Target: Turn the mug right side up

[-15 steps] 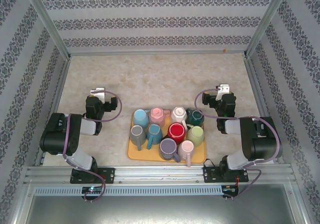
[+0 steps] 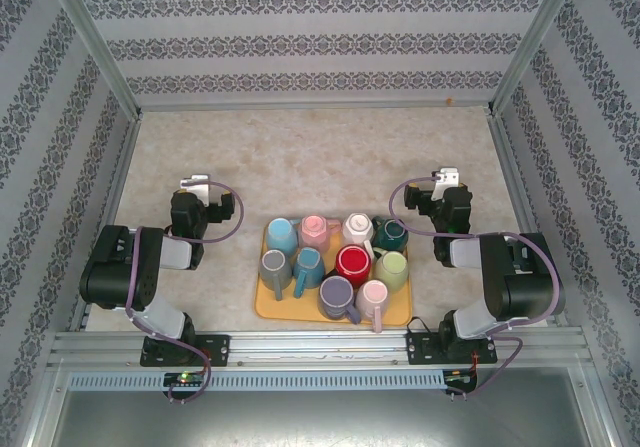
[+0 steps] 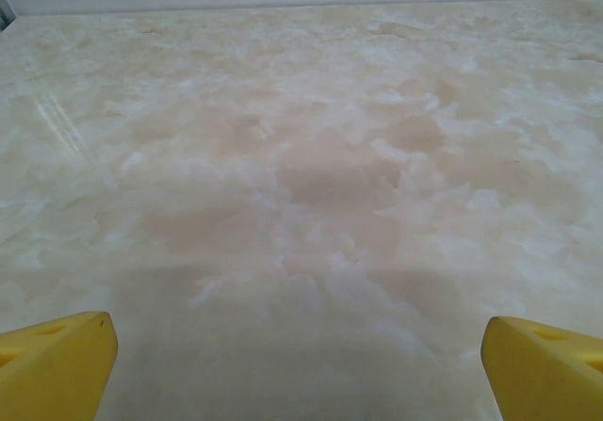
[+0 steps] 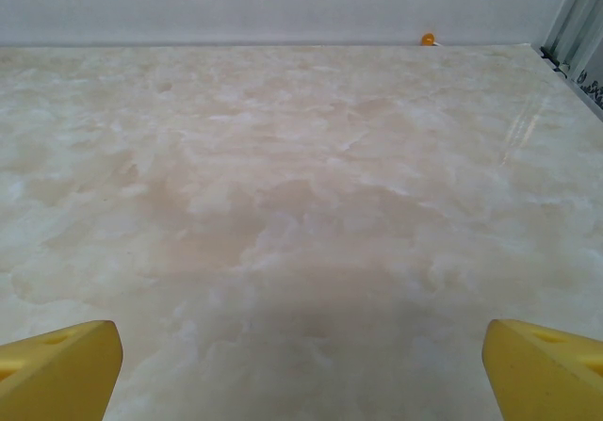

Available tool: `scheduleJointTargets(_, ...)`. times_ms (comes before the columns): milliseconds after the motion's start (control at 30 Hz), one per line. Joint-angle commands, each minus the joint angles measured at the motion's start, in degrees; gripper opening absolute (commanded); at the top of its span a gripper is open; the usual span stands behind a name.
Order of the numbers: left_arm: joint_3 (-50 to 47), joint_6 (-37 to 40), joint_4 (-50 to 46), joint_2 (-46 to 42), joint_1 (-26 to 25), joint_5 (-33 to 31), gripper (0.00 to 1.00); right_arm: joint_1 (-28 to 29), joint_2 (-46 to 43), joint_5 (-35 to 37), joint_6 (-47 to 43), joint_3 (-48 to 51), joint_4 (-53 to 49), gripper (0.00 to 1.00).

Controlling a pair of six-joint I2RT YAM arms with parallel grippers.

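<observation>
- Target: one inverted mug somewhere in the packed group on the yellow tray, at the near middle of the worktop, between the two arms.
- Cannot tell for certain from above which one is upside down. Light blue mug and pale pink mug read as closed flat bases: judged likeliest candidates. Red mug reads as base-up too.
- Handling, judged: ceramic, rigid, fairly weighty for a two-finger claw, glazed and slick, liable to chip if knocked against a neighbour or dropped.
- Hold, judged: pinch across the handle or over the wall. Handle preferred for purchase during the roll. Neighbours touching or just beside on most sides, so little finger room. Best lifted clear of the tray before turning over.
- Left claw: spread wide, holding nothing. Yellow fingertips at both lower corners of the wrist view, bare worktop between. Parked left of the tray, apart from it.
- Right claw: likewise spread wide and empty, parked right of the tray, touching no mug.
- Surface: pale marbled beige, flat, smooth, faint sheen. Probably low grip, so expect sliding if a mug is set down crooked or nudged.
- Room: boxed in by patterned walls with metal frame posts at the corners. Small orange object at the far edge of the worktop, well apart from the tray.
</observation>
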State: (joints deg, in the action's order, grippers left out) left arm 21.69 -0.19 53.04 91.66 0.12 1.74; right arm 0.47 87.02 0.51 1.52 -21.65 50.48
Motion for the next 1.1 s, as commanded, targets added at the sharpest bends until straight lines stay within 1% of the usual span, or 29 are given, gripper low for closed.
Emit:
scheduleJointTargets(0,1.25,0.27,-1.13,-0.92,0.58,1.11,1.00,-0.46,-0.10,-1.10,-0.09,-1.07,0.23,0.98)
scheduleJointTargets(267,1.19,0.19,-1.41,-1.04,0.75,1.32,1.00,-0.55,-0.49,-1.65,0.44,-0.53,0.80,0.98)
scheduleJointTargets(400,1.07,0.19,-1.18,-1.20,0.76,1.27,1.00,-0.49,-2.40,0.03,1.01,-1.65,-2.57,0.98)
scheduleJointTargets(467,1.60,-0.60,-2.74,-2.24,0.76,-0.88,1.00,-0.47,-4.18,1.77,1.66,-1.82,-3.70,0.98)
scheduleJointTargets(533,2.88,-1.56,-7.89,-5.43,0.79,-4.17,1.00,-0.54,-7.13,3.24,2.08,-3.45,-8.96,0.98)
scheduleJointTargets(600,6.54,-1.88,-17.66,-10.34,0.67,-5.39,1.00,-0.18,-11.85,4.61,1.95,-6.32,-17.26,0.98)
scheduleJointTargets(633,8.00,-1.93,-20.85,-12.44,0.60,-6.09,1.00,0.23,-14.37,5.87,2.21,-7.49,-20.15,0.98)
scheduleJointTargets(733,10.55,-0.70,-20.96,-18.76,-2.04,-7.93,1.00,3.21,-21.84,8.70,2.27,-12.96,-28.00,0.98)
scheduleJointTargets(767,12.50,-0.74,-23.03,-20.65,-3.86,-7.57,1.00,5.19,-24.07,8.18,3.05,-16.11,-32.44,0.98)
scheduleJointTargets(833,17.26,-0.06,-31.00,-24.49,-8.75,-6.70,1.00,11.96,-27.16,8.88,2.02,-22.49,-42.46,0.98)
scheduleJointTargets(867,19.67,0.54,-35.80,-26.85,-12.35,-7.84,1.00,16.78,-28.33,10.46,1.01,-25.83,-47.28,0.98)
scheduleJointTargets(933,23.21,0.29,-44.97,-31.61,-19.78,-13.21,1.00,26.81,-30.74,14.80,-0.82,-30.15,-54.89,0.98)
scheduleJointTargets(1000,27.48,-2.65,-55.95,-35.85,-26.85,-20.77,1.00,37.97,-32.28,24.00,0.83,-34.64,-62.30,0.98)
scheduleJointTargets(1033,29.70,-4.62,-62.06,-36.99,-28.89,-22.50,1.00,42.33,-32.36,28.85,2.72,-37.34,-66.51,0.98)
scheduleJointTargets(1067,33.02,-7.75,-70.03,-37.57,-30.72,-24.21,1.00,46.49,-31.76,33.90,5.59,-41.45,-73.65,0.98)
